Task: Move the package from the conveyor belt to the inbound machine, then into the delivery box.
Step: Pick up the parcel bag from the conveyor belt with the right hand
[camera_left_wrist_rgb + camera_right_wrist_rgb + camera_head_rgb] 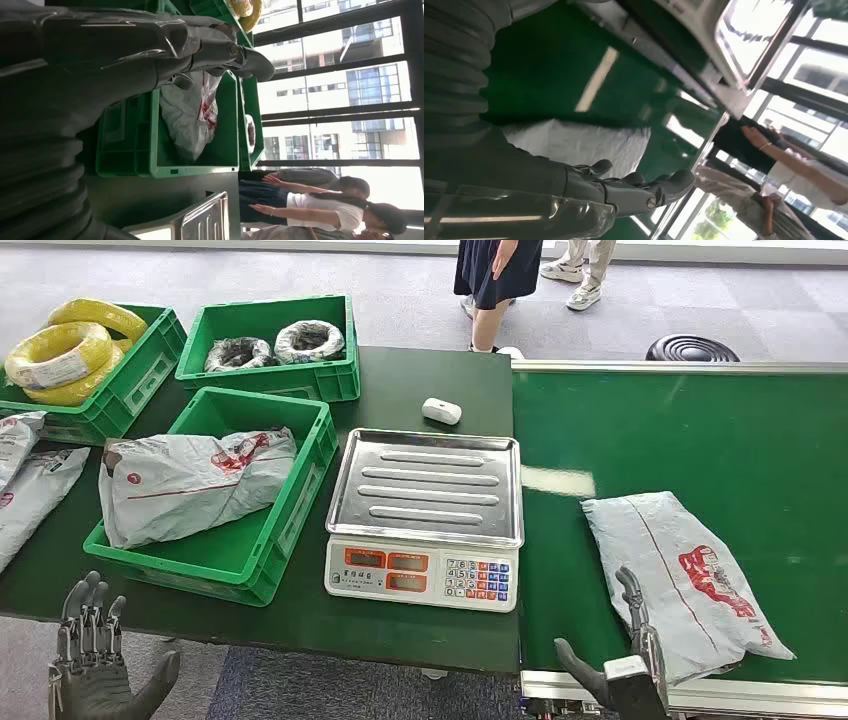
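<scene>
From the head camera I see the grey package [688, 580] lying on the green conveyor belt [700, 440], right of the scale [425, 515]. My right hand [625, 655] sits at its near edge, fingers spread and holding nothing. My left hand [95, 660] hangs spread below the table. On the left wrist camera, a grey-white bag in a green crate [200, 125]. On the right wrist camera, fingers [664, 182] just beside the package [584, 142]

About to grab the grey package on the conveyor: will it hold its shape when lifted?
Probably not. The package is a wrinkled poly mailer lying flat, so it will likely sag around whatever the right hand grips. Its glossy film looks slippery. It seems thin, so probably light.
</scene>
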